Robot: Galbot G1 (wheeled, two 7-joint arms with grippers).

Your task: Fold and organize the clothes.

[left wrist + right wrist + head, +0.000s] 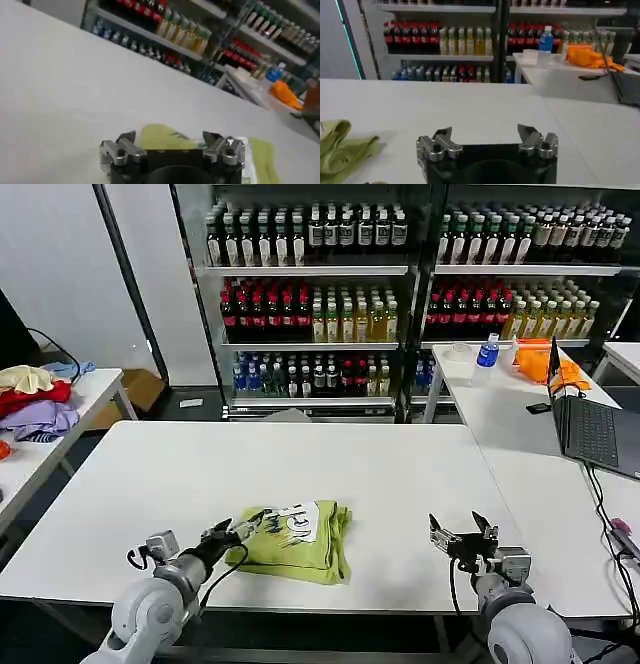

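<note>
Clearly the risk sits at the left edge of the folded bundle, so start there: the left gripper (232, 533) hovers low over the white table (300, 474) at the near-left corner of the lime-green cotton T-shirt (300, 544), its two fingers spread apart with nothing between them; whether the tips are touching the cloth or clear of it cannot be told. The shirt lies as a compact, roughly square bundle near the table's front edge, its white printed patch (298, 521) facing up on the top layer, the lower layers bulging out a little on the right side. If the fingers catch only the top layer, a pull could peel the fold open and undo the stack; a sideways nudge could equally drag the whole bundle toward the front edge, since loose cotton slides easily on a smooth tabletop. Further right, well apart from the shirt, the right gripper (464, 536) waits above bare table with its fingers also parted and empty, too far off to steady the cloth if it shifts.
</note>
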